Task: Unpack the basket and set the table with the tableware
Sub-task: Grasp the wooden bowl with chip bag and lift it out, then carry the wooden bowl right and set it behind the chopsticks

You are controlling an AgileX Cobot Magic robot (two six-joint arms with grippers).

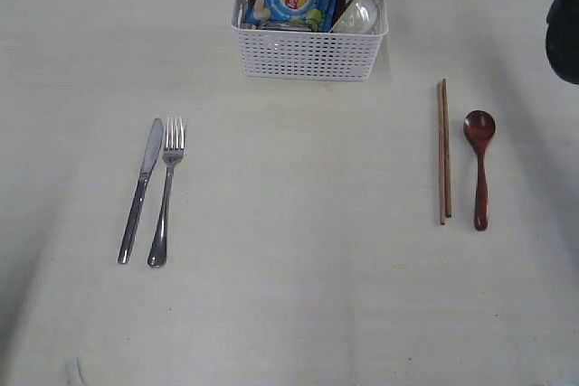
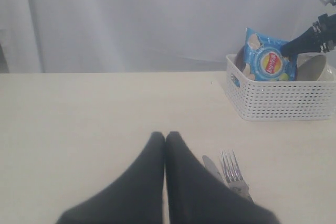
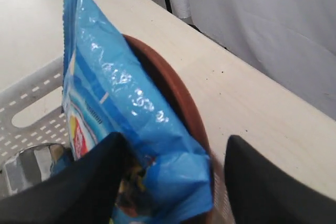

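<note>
Right gripper (image 3: 174,148) spread wide astride one chip bag (image 3: 105,93), one brown plate (image 3: 181,95); left gripper (image 2: 165,136) closed, empty. On table (image 1: 298,250): one knife (image 1: 140,192), fork (image 1: 166,196), spoon (image 1: 479,169), two chopsticks (image 1: 443,151). Basket (image 1: 308,56) contents mostly hidden.

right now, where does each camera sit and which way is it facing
Exterior: high up, facing down on the pale cream table and white perforated plastic basket; dark right arm shows.
Left wrist: low over the table, facing across it to the white curtain, basket at the right edge; shut black left gripper shows.
Right wrist: above the basket, facing the blue chip bag; open right gripper straddles it.
All share basket and bag.
</note>
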